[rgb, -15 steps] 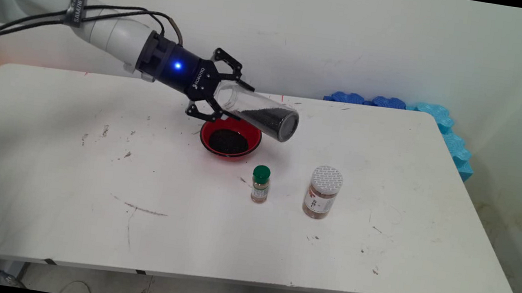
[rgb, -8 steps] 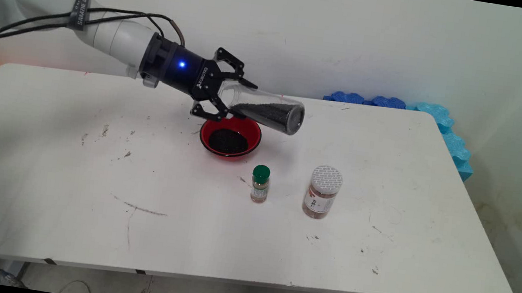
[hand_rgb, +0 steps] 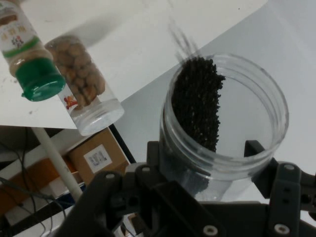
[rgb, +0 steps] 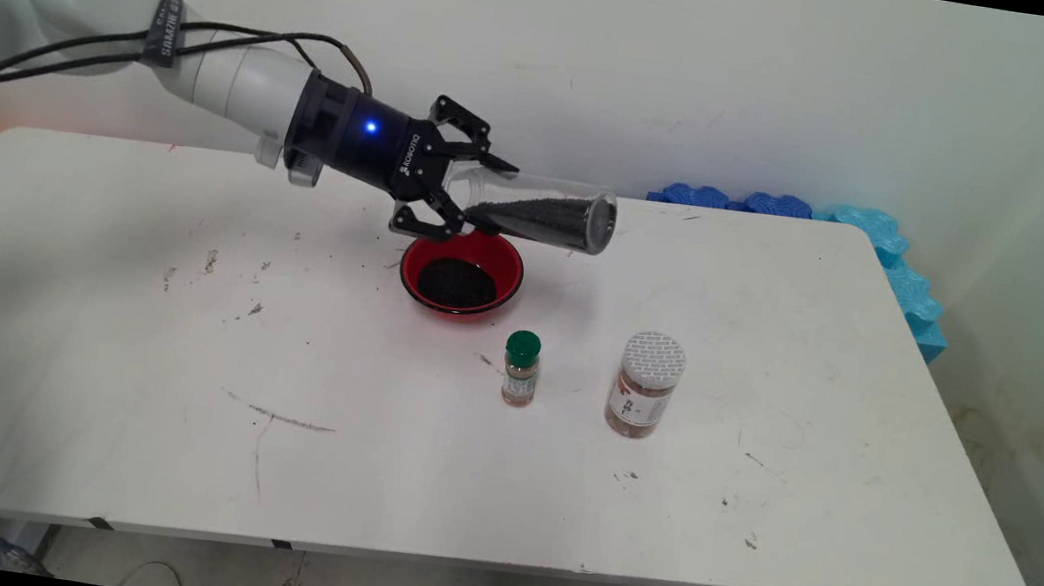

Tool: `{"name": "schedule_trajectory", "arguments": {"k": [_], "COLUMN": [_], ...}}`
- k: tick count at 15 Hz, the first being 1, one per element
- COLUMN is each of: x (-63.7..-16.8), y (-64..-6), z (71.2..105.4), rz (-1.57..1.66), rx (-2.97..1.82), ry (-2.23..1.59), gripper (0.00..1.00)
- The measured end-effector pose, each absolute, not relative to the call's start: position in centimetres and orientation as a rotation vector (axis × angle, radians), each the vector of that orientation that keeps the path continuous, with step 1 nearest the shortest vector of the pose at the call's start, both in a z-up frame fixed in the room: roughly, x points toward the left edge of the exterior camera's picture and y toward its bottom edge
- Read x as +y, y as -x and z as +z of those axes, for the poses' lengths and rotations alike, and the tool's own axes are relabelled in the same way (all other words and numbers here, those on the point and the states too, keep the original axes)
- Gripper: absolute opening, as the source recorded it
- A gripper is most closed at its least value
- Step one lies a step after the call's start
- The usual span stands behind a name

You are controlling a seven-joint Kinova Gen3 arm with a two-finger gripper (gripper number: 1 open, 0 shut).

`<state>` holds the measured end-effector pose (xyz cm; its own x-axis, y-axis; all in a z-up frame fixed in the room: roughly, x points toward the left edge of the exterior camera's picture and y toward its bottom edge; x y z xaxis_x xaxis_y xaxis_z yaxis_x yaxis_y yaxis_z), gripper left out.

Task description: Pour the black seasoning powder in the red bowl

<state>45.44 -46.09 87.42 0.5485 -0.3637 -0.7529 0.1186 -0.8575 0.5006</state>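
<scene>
Gripping a clear jar (rgb: 542,216) of black granules nearly level above the table (rgb: 74,325), the gripper (rgb: 465,193) hangs clamped over the red bowl (rgb: 461,274) of the same granules, with a green-capped bottle (rgb: 520,367) and a white-lidded jar (rgb: 646,384) nearer right.

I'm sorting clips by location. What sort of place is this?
Probably a robotics lab or test room, not a kitchen: a bare scuffed white table against a plain wall, blue foam mats stacked in the corner, and the pincer holding a clear jar of dark grains.
</scene>
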Motion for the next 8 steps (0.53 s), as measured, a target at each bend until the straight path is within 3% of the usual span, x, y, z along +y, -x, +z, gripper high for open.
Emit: {"name": "schedule_trajectory", "arguments": {"k": [8], "x": [-45.93], "y": [-45.45], "z": [86.94], "rz": [-1.319], "rx": [-0.101], "ry": [-2.281], "gripper": [0.00]}}
